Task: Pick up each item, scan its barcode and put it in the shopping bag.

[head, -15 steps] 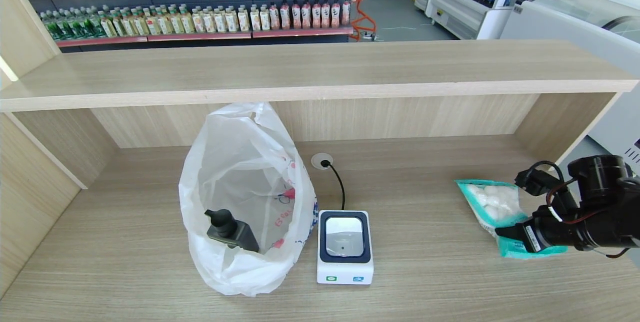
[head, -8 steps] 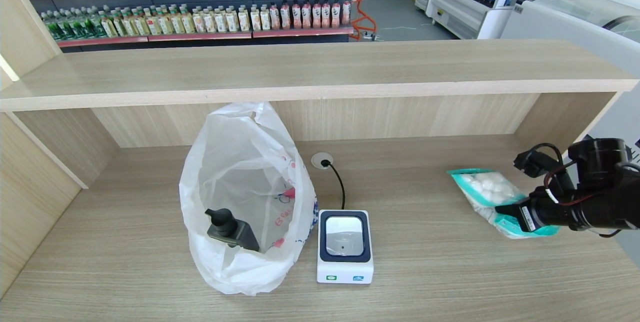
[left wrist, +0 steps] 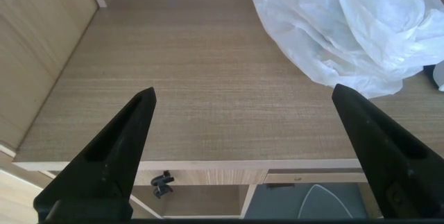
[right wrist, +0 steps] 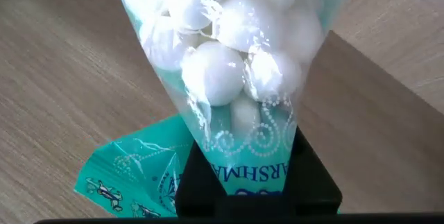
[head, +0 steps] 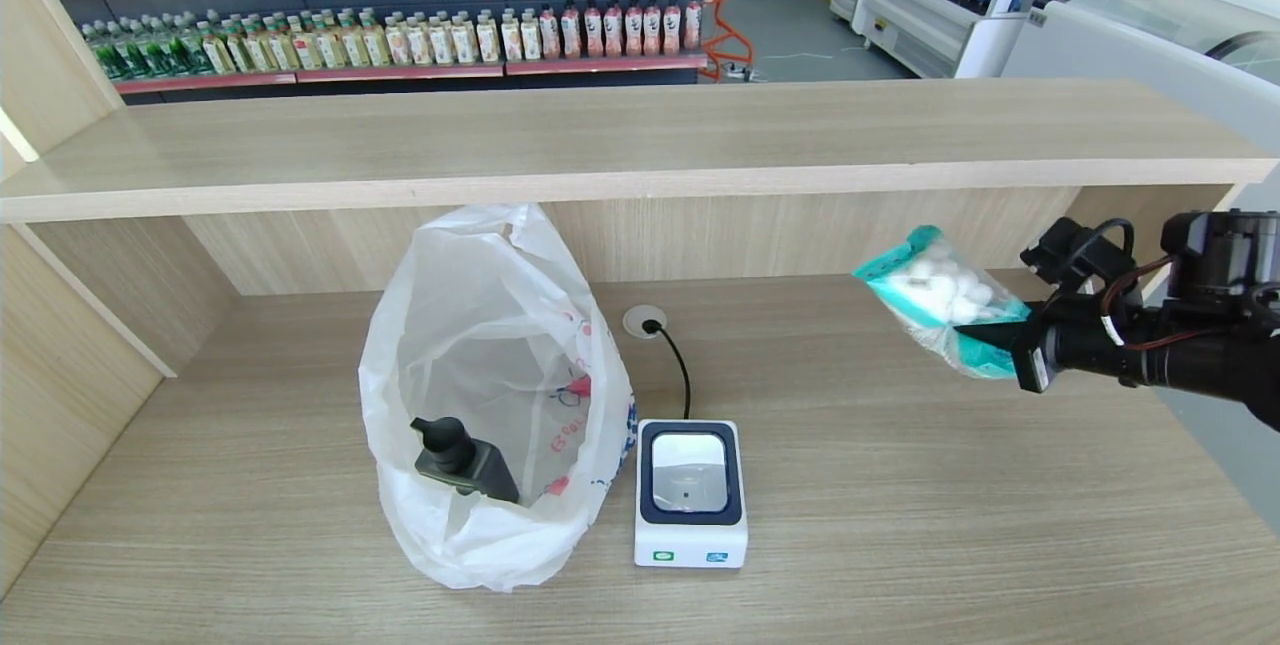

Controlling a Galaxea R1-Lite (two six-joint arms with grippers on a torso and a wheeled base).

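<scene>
- the right gripper (head: 988, 347) is clamped on one end of a teal marshmallow bag (head: 935, 287), holding it in the air above the back right corner of the counter (head: 900, 525).
- the left gripper (left wrist: 243, 91) has its fingers wide apart, above the counter's front left edge.
- a white shopping bag (head: 490, 345) stands open left of centre, with a dark pump bottle (head: 462, 462) inside.
- the scanner (head: 690, 493) sits just beside the bag.

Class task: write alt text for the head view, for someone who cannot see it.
The right tool holds a teal packet of white balls above the wooden counter. To its left, a white barcode scanner sits beside an open white shopping bag with a black pump bottle inside.
</scene>
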